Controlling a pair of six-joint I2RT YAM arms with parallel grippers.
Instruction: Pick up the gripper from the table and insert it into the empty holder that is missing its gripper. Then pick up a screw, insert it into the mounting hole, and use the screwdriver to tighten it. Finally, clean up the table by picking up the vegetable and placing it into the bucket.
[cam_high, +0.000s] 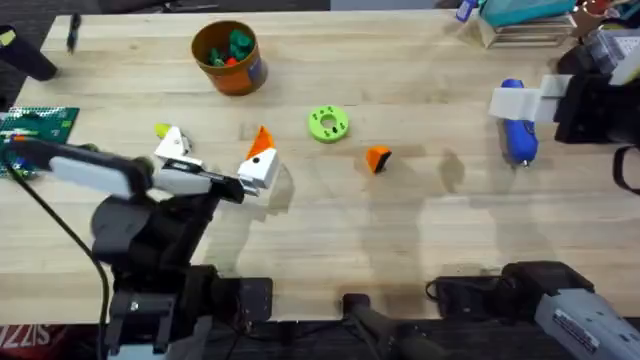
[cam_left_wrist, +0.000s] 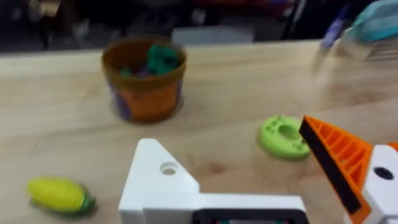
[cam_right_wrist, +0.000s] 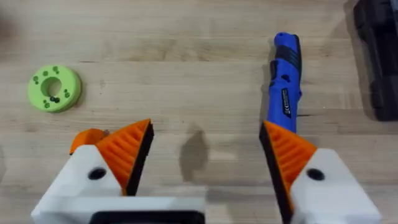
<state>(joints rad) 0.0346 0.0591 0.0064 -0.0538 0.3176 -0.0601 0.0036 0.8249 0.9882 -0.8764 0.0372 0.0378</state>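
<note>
The small orange gripper (cam_high: 377, 158) lies on the table (cam_high: 420, 240) right of centre; in the right wrist view the same orange gripper (cam_right_wrist: 86, 138) peeks from behind one finger. My left gripper (cam_high: 215, 150) is open and holds nothing. One of its fingers is the bare white empty holder (cam_left_wrist: 160, 180), the other carries an orange tip (cam_left_wrist: 339, 165). The yellow vegetable (cam_high: 160, 131) lies just beside the empty holder (cam_high: 176, 145). The orange bucket (cam_high: 228, 57) stands at the back. My right gripper (cam_right_wrist: 205, 149) is open and empty beside the blue screwdriver (cam_right_wrist: 285, 81).
A green disc (cam_high: 327, 124) with small dark screws in its holes sits mid-table. The bucket (cam_left_wrist: 144, 81) holds green and red toy pieces. A green circuit board (cam_high: 35, 135) lies at the left edge. Boxes and dark equipment (cam_high: 540, 25) crowd the back right.
</note>
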